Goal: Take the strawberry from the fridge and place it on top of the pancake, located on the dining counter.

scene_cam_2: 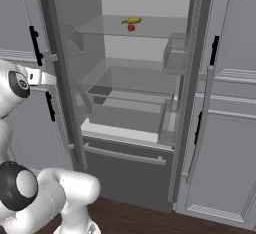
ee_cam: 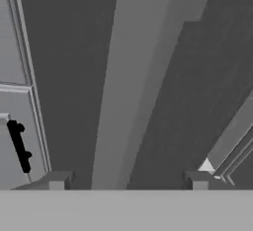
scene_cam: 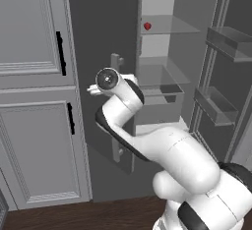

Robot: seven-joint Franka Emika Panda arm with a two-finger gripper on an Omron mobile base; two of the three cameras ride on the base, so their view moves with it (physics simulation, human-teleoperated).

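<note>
Releasing the fridge point(scene_cam_2: 125, 128) door handle point(ee_cam: 128, 87): pincer point(ee_cam: 127, 178) open, straddling the bar, gripping nothing | strawberry point(scene_cam_2: 131, 27) on top glass shelf point(scene_cam_2: 160, 28) beside yellow item point(scene_cam_2: 132, 21) | we advise backing clear, then reaching high past door.

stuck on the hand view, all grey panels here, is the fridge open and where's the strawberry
Observer: Yes, both doors of the fridge stand open. The strawberry sits on the top glass shelf.
Operator: anything next to it
Observer: A small yellow item lies right by the berry, just behind it in the right base view.
Operator: where's my gripper relative to all that
Observer: The gripper is at the left door's vertical bar handle, well below the strawberry's shelf.
Operator: holding the handle?
Observer: No, the jaws stand apart on either side of the bar, not clamped.
</note>
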